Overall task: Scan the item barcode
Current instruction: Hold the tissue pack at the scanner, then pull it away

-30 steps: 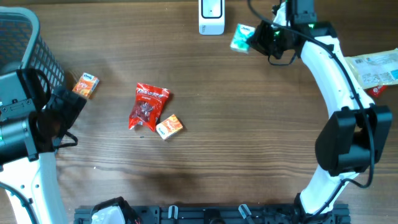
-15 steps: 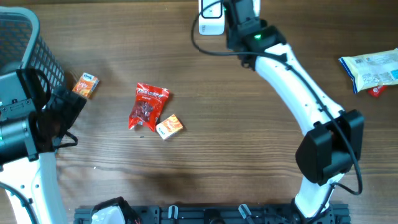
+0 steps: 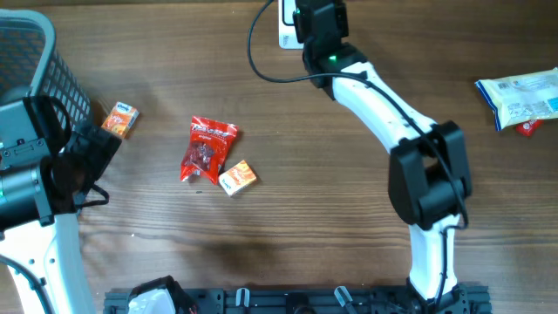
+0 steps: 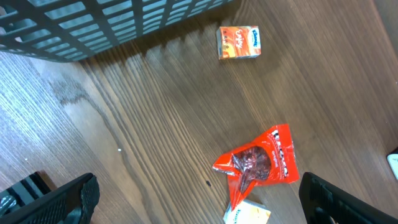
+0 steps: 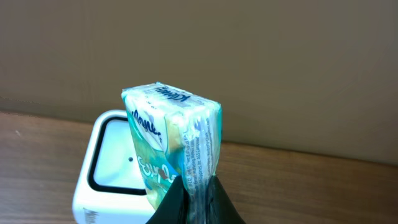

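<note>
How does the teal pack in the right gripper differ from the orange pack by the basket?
Colour: the teal pack is teal and white, the orange pack orange. Pose: the teal pack stands on end, pinched by the right gripper in front of the white scanner; the orange pack lies flat on the table beside the basket, untouched. Both are small rectangular packs.

Two orange boxes [image 3: 122, 119] [image 3: 237, 177], one red bag [image 3: 207, 150], one tissue pack [image 5: 171, 137], one scanner [image 5: 115, 163]
</note>
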Controlling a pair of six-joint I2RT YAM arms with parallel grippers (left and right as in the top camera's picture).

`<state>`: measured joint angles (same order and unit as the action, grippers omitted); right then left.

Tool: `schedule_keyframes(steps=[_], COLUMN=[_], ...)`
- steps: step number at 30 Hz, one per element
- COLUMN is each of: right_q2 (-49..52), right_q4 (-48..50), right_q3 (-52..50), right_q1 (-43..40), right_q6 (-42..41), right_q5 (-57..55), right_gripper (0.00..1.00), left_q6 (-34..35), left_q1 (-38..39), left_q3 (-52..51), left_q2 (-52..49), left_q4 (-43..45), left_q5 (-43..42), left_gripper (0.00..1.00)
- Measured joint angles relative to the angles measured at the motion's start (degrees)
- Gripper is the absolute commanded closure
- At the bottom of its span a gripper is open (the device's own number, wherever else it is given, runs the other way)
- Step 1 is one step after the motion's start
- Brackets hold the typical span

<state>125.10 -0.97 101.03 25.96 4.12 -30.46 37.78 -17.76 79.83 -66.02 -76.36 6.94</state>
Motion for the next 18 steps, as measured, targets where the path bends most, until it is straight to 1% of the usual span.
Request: schedule_keyframes(steps=[5, 11, 16, 18], right_q2=[3.4, 4.2, 5.8, 6.1], right_q4=[1.1, 3.7, 5.1, 7.6], right_q3=[0.0, 0.0, 0.0, 0.0], right_q1=[0.0, 0.1, 0.5, 0.5], right_q6=[4.6, 11.0, 18.8, 23.9], right_q5=[1.1, 8.8, 10.6, 9.2], right_gripper=[0.95, 0.95, 0.95, 0.95], left_q6=[0.0, 0.0, 0.0, 0.0], left_q1=[0.0, 0.0, 0.0, 0.0], left_q3=[0.0, 0.0, 0.0, 0.0], left_q2=[0.0, 0.0, 0.0, 0.0], left_q4=[0.0, 0.0, 0.0, 0.0], left_q5=[0.0, 0.0, 0.0, 0.0], left_gripper=[0.0, 0.0, 0.0, 0.0])
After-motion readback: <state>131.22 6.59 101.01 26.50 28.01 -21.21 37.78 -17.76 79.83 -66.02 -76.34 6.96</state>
